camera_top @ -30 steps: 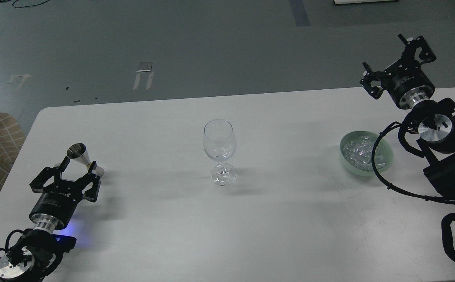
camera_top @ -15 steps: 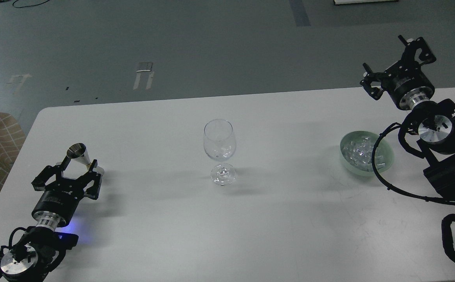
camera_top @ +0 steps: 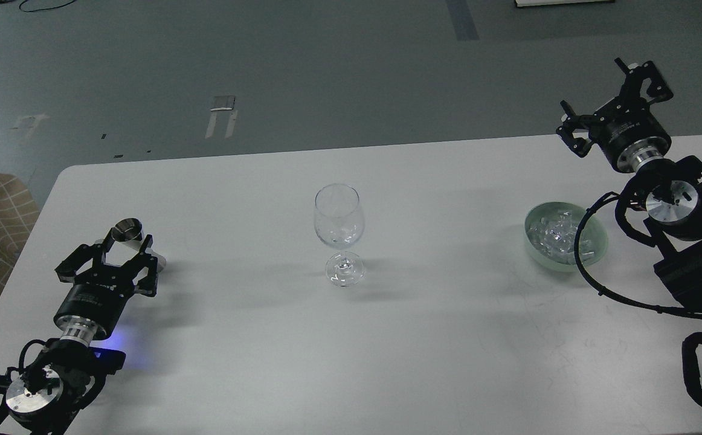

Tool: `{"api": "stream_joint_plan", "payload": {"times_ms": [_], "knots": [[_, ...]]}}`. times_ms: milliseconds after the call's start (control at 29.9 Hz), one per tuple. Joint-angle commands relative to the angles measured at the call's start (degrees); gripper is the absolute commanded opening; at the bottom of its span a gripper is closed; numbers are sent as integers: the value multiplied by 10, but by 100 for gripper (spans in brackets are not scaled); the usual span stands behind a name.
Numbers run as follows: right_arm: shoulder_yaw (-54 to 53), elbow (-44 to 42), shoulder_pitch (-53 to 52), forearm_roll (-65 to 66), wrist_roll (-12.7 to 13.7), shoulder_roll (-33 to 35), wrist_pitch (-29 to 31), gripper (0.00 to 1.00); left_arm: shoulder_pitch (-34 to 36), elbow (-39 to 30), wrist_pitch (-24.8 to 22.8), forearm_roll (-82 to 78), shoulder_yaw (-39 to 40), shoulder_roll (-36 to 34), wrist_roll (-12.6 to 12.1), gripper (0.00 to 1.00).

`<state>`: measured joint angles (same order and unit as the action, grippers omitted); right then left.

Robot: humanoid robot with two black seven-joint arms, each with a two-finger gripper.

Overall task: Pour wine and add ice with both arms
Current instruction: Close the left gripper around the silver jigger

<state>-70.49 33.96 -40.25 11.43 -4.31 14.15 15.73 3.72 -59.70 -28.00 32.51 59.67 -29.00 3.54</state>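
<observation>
Head view, going from the biggest thing down: shows a white table [camera_top: 423, 338] carrying everything in one row, probably laid out so that each arm has its own supply on its own side. Comes next to the right arm [camera_top: 683, 241], entering from the right edge and raised past the far table edge, with the right gripper [camera_top: 598, 96] spread wide and holding nothing; seems parked just beyond the pale green bowl [camera_top: 595, 251], maybe to be ready for the ice. Then to the left arm [camera_top: 55, 374], lying low over the near left part of the table, with the left gripper [camera_top: 122, 252] set around a small metal jigger [camera_top: 127, 231]; cannot tell whether the fingers press on it or only stand close on each side. Stands tilted, this jigger, with its mouth leaning to the left. Puts the wine glass [camera_top: 339, 232] in the middle, well apart from both grippers, likely so that either arm can reach it. Keeps the ice [camera_top: 553, 232] heaped inside the bowl. Shows some glints low in the glass, too small to say liquid or solid; of the wine, nothing sure to see.
</observation>
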Motion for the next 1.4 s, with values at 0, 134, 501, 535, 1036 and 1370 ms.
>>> {"api": "stream_joint_plan", "payload": {"times_ms": [0,134,501,535,1036,1370], "knots": [[0,0,0,0,0,-1,0,100,-1,0,0,-2,-3,-1,0,49],[0,-1,0,0,0,-1,0,100,-2,1,0,-2,-4,-3,1,48],[0,-1,1,1,-1,-1,0,100,0,0,22,-2,7,-4,-23,46],[0,-1,1,0,-1,-1,0,100,0,1,23,-2,7,-4,-27,46],[0,-1,5,1,-1,-1,0,100,19,14,46,-2,9,-1,-53,46],[1,-1,5,1,0,-1,0,100,22,50,44,-2,12,0,-54,49]]}}
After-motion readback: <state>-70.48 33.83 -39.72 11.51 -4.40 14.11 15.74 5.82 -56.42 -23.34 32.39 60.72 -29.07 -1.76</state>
